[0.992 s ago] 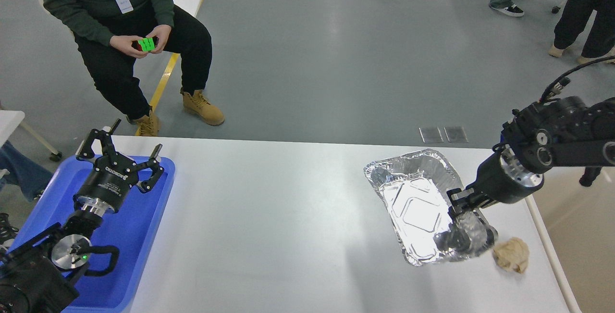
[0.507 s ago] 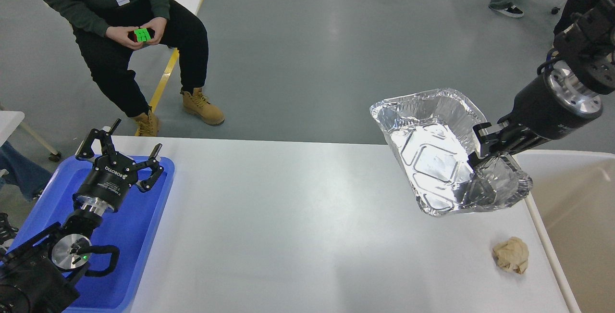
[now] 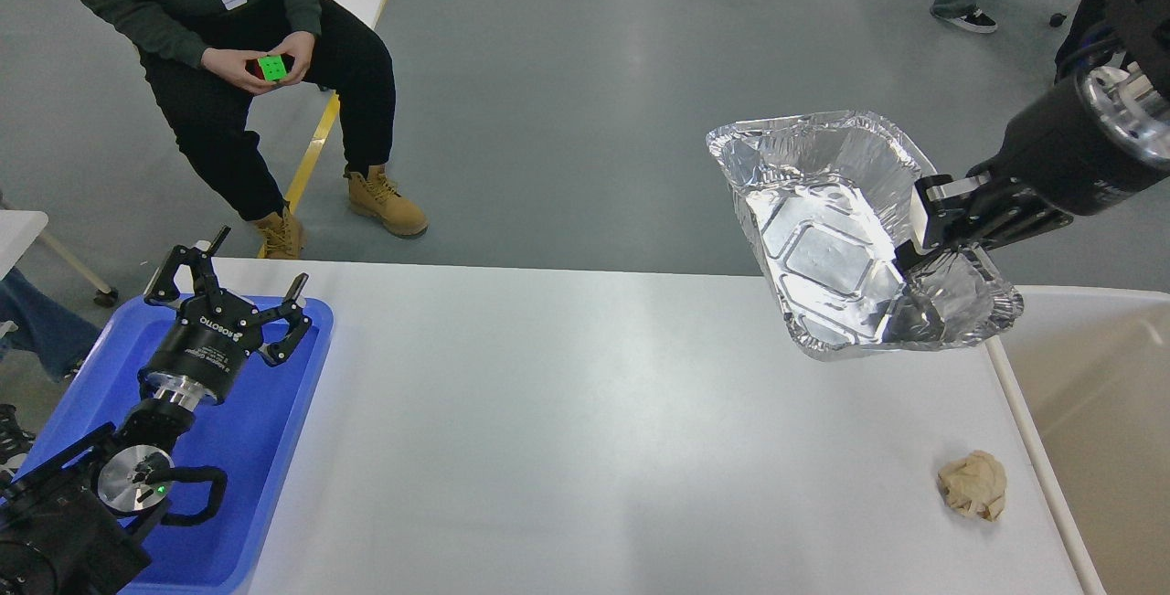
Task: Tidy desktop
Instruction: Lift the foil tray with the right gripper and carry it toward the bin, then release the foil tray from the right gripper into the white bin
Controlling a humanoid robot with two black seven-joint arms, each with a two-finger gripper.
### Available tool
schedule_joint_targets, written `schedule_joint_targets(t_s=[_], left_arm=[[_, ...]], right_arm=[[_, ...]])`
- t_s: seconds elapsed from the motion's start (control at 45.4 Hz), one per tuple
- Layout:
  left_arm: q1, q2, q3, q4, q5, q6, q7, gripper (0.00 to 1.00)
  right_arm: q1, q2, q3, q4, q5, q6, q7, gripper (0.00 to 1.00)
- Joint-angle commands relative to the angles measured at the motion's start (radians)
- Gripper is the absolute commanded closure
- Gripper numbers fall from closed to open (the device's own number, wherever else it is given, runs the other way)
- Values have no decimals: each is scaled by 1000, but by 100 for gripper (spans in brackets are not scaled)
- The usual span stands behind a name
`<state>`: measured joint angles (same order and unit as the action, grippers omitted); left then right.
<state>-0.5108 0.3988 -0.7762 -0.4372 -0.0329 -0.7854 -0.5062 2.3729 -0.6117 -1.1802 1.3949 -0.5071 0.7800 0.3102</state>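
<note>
Spanning left-right, white desktop (image 3: 585, 412), long axis sideways

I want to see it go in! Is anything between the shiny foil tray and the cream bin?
Nothing visible. The right gripper holds the foil tray in the air, beside the cream bin. The crumpled paper ball lies lower on the desktop, out of the way.

We see a white desktop (image 3: 585, 430) carrying a blue tray (image 3: 265, 449) at its left edge and a crumpled ball of brown paper (image 3: 973, 483) lying near its right edge, well apart from the tray.
</note>
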Motion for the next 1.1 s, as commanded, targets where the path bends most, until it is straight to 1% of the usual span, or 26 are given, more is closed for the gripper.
schedule_joint_targets(t_s=[0.0, 0.11, 0.198, 0.308, 0.485, 0.573, 0.683, 0.859, 0.992, 1.08], left_arm=[[0, 0, 0, 0, -1, 0, 0, 1], [0, 0, 0, 0, -1, 0, 0, 1], [0, 0, 0, 0, 1, 0, 0, 1], [0, 0, 0, 0, -1, 0, 0, 1], [0, 0, 0, 0, -1, 0, 0, 1], [-2, 0, 0, 0, -1, 0, 0, 1], [-2, 0, 1, 0, 1, 0, 0, 1], [-2, 0, 0, 0, -1, 0, 0, 1], [-2, 0, 0, 0, 1, 0, 0, 1], [-2, 0, 0, 0, 1, 0, 0, 1]], right_arm=[[0, -20, -104, -68, 27, 5, 1, 100], [-32, -68, -156, -154, 25, 5, 1, 100], [-92, -127, -168, -252, 22, 5, 0, 100], [-202, -203, -161, -398, 18, 5, 0, 100], [-375, -318, -130, -585, 27, 5, 0, 100], [-492, -393, -60, -665, 27, 5, 0, 100], [-674, -473, 88, -743, 27, 5, -2, 100], [-949, -542, 327, -835, 42, 4, -10, 100], [-1159, -540, 412, -882, 151, -102, -11, 100], [-1239, -525, 418, -899, 229, -160, -13, 100]])
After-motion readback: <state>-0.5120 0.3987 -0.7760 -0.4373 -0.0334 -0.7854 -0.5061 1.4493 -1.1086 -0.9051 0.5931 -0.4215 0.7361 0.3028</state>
